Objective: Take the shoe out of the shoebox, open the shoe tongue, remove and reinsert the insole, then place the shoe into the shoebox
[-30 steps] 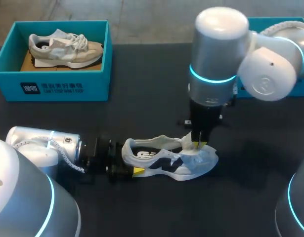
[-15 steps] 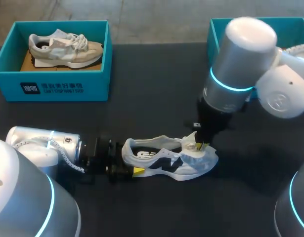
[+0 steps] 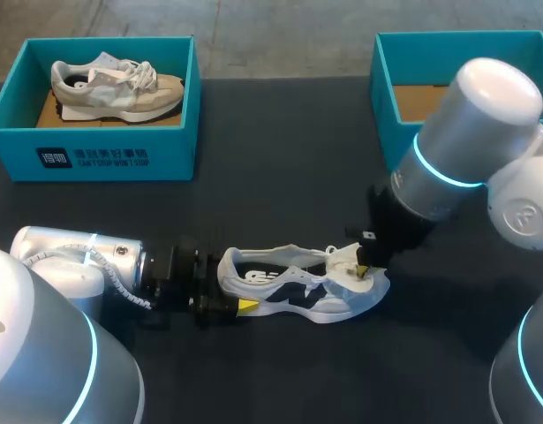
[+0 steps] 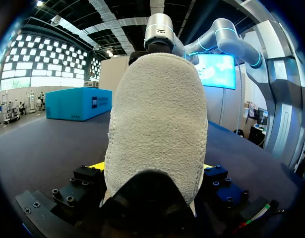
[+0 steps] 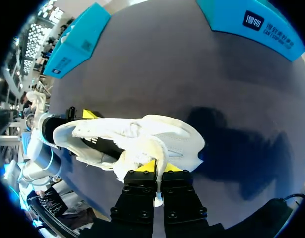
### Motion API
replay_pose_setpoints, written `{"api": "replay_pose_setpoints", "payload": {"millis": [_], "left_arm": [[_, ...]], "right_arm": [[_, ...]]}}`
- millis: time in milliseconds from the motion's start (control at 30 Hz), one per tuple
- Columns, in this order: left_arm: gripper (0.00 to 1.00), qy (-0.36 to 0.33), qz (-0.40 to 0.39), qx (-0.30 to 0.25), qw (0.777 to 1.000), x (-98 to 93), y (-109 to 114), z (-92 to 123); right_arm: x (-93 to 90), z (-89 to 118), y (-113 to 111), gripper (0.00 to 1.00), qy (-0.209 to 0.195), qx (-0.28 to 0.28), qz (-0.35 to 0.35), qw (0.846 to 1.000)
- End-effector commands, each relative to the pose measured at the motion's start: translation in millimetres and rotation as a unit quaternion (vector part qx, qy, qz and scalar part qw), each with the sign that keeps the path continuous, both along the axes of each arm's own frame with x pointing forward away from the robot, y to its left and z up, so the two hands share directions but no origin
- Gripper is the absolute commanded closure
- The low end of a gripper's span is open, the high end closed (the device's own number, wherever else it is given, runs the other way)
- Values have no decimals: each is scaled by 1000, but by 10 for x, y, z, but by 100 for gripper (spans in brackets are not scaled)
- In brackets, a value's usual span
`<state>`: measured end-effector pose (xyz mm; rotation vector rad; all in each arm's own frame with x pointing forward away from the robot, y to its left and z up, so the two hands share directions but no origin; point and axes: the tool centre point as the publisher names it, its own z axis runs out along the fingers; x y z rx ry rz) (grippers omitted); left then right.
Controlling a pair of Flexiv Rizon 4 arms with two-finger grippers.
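Now, shoe (image 3: 289,284) in both arms' jaws.

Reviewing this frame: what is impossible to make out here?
Insole: head view, opening of the white shoe too dark and small.
Shoe's front: in the left wrist view its heel fills the frame.
Right shoebox floor: partly covered by the right arm, head view.
Right wrist view: the white strip in the jaws, tongue or lace, unclear.

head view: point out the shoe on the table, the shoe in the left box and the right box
shoe on the table (image 3: 289,287), head view, middle of its side.
shoe in the left box (image 3: 112,88), head view, middle of its side.
right box (image 3: 384,88), head view, its left wall.
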<state>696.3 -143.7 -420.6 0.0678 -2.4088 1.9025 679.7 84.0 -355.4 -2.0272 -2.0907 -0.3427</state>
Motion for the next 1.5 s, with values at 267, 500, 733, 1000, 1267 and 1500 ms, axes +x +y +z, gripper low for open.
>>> {"api": "replay_pose_setpoints", "payload": {"millis": [267,500,733,1000,1267,1500], "left_arm": [[100,0,-1,1,1000,5,12,-2],[100,0,-1,1,1000,5,12,-2],[100,0,-1,1,1000,5,12,-2],[100,0,-1,1,1000,5,12,-2],[100,0,-1,1,1000,5,12,-2],[100,0,-1,1,1000,5,12,-2]], "right_arm": [[-118,286,58,0,-16,18,1,1000],[-231,720,235,0,-32,-29,18,999],[-266,1069,457,0,-33,-69,54,996],[-233,1386,713,0,-31,-122,102,987],[-192,1546,931,57,-39,-156,161,974],[-184,1555,1117,100,-53,-183,257,948]]}}
